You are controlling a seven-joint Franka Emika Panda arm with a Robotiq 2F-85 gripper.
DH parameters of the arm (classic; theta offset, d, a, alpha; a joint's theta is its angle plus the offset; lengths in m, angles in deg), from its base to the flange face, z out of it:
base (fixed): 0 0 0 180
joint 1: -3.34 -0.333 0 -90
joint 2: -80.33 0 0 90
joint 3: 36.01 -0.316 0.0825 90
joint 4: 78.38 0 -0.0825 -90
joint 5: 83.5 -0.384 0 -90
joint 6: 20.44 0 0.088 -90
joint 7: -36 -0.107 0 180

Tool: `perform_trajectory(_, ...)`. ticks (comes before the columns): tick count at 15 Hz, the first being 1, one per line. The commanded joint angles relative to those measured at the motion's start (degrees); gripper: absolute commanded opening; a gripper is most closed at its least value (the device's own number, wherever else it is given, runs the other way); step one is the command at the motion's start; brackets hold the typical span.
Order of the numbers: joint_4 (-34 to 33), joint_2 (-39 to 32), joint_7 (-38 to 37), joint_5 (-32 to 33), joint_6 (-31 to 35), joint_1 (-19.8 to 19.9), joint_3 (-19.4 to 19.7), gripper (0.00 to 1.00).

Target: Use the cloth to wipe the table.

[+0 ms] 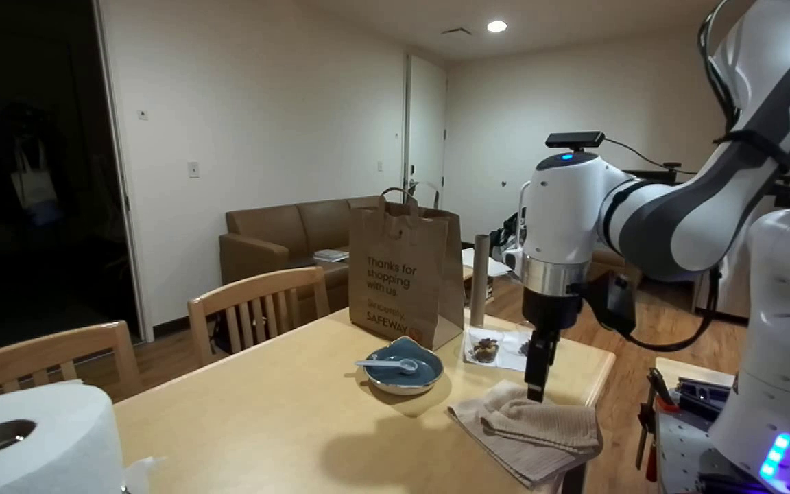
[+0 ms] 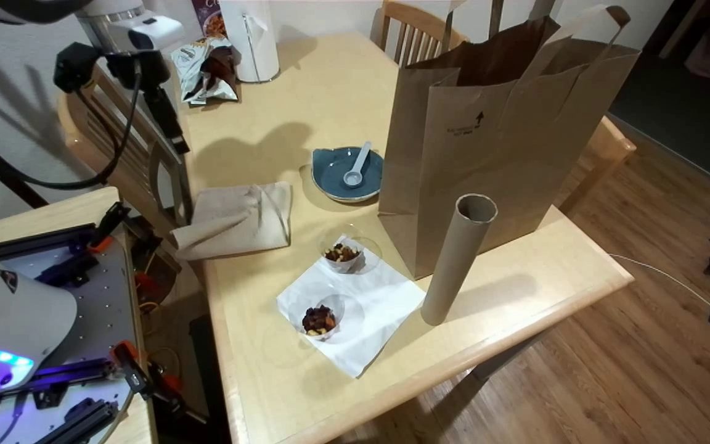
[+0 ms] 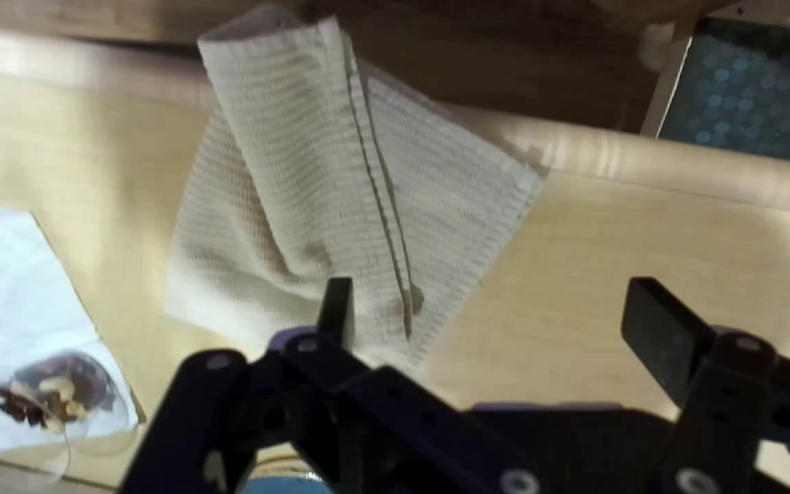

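The cloth (image 3: 299, 171), beige-grey and finely ribbed, is rumpled and partly folded over itself; in the wrist view a hem is shown running along the fold toward half past five. The whole is borne by the table (image 1: 244, 418), whose smooth top is finished in pale tan. In an exterior view the cloth (image 2: 235, 225) is seen toward nine o'clock, its eight o'clock corner carried past the table's edge.

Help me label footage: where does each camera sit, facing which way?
An exterior view: near the paper-towel roll, facing the paper bag; arm, base, gripper show.
An exterior view: high near the cardboard tube, facing down across the table; same parts show.
Wrist view: above the cloth, facing down; open fingers show.
Both exterior views share paper bag and cloth.
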Motion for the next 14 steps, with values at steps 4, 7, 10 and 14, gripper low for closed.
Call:
perform_trajectory(4,-0.1,-6.0,-9.1,23.5,14.4,12.1,1.4,1.0)
perform_trajectory(7,-1.2,-13.0,-10.4,26.7,17.5,18.2,4.9,1.0)
perform_trajectory(10,-2.4,-21.4,-9.0,29.9,23.9,22.4,9.0,1.0)
perform_trajectory(14,-5.0,-31.1,-7.3,30.7,30.0,23.4,13.2,1.0)
